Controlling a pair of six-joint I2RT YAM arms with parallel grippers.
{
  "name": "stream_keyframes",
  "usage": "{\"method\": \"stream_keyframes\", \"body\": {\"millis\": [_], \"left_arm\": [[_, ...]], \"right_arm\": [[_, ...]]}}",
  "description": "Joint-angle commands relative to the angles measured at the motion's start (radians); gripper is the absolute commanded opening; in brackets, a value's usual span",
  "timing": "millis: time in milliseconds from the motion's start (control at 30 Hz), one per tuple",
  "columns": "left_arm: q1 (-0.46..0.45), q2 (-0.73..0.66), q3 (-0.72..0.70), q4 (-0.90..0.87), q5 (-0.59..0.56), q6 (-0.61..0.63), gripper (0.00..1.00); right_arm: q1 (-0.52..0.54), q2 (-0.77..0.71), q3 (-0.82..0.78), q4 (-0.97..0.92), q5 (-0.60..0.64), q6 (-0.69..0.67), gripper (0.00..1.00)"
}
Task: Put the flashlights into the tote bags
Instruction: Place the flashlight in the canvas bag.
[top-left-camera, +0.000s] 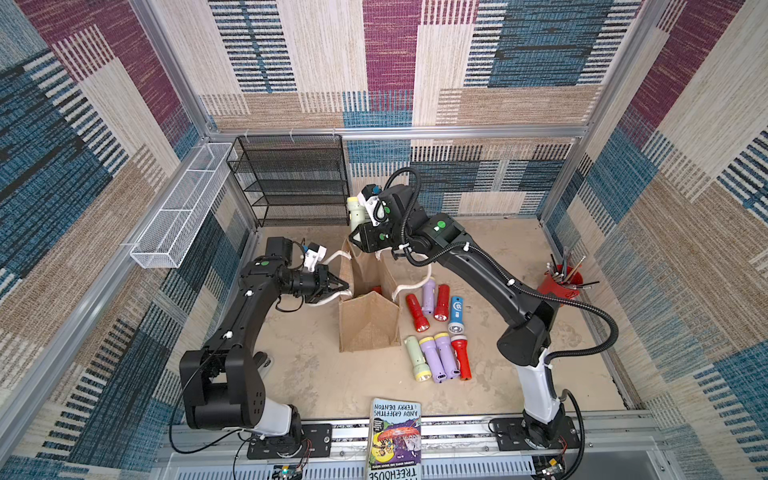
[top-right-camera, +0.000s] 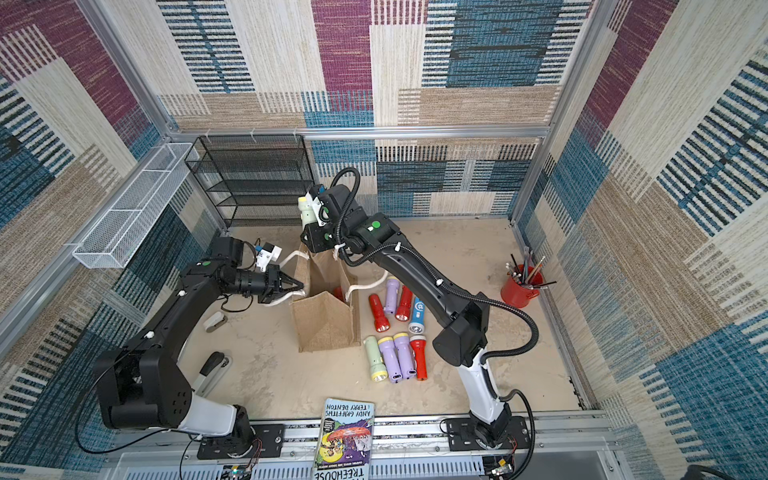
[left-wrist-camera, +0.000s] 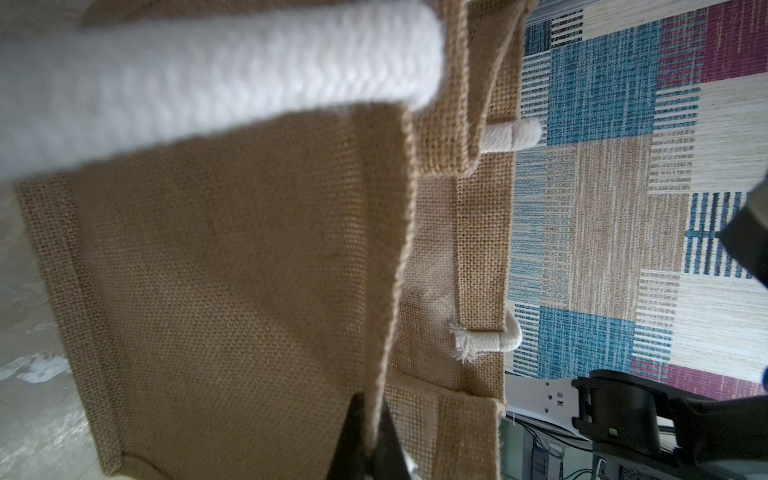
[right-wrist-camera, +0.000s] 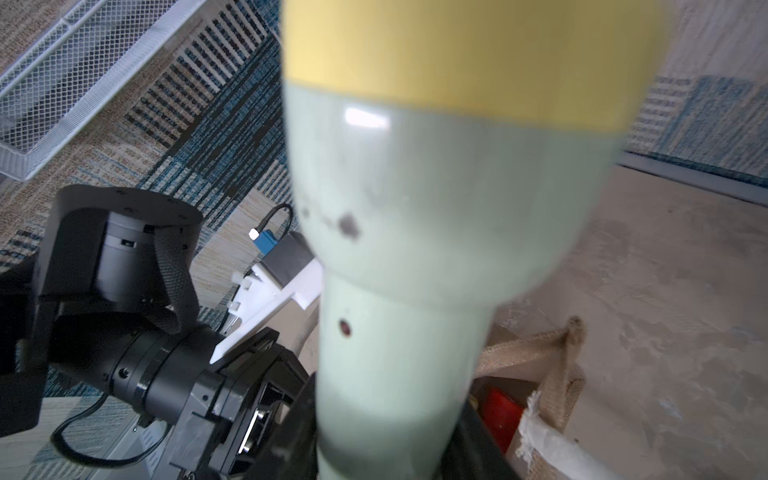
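Text: book (top-left-camera: 395, 436) cover only.
Upside down: "ANDY GRIFFITHS", "TERRY DENTON", "TREEHOUSE"; blue flashlight (top-left-camera: 456, 312) mark too small to read.

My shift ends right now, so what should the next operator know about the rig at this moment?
Left hand: shut on the tote bag's rim, holding it open.
Right hand: grips a pale green flashlight, head up, above the bag.
Done: at least one red flashlight is in the bag.
Left: drop the green one in, then the eight flashlights lying on the table beside the bag.
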Motion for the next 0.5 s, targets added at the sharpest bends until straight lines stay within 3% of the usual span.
{"method": "stream_keyframes", "body": {"millis": [0, 233, 467], "left_arm": [[0.005, 0.002, 0.004, -0.007, -0.027, 0.021, 0.0], [0.014, -0.01, 0.0, 0.004, -0.03, 0.01, 0.0], [0.035, -0.019, -0.006, 0.027, -0.032, -0.013, 0.0]], "right_arm": [[0.01, 0.029, 0.02, 0.039, -0.096, -0.016, 0.24], [0.045, 0.064, 0.007, -0.019, -0.114, -0.039, 0.24], [0.071, -0.03, -0.201, 0.032, -0.103, -0.04, 0.24]]}}
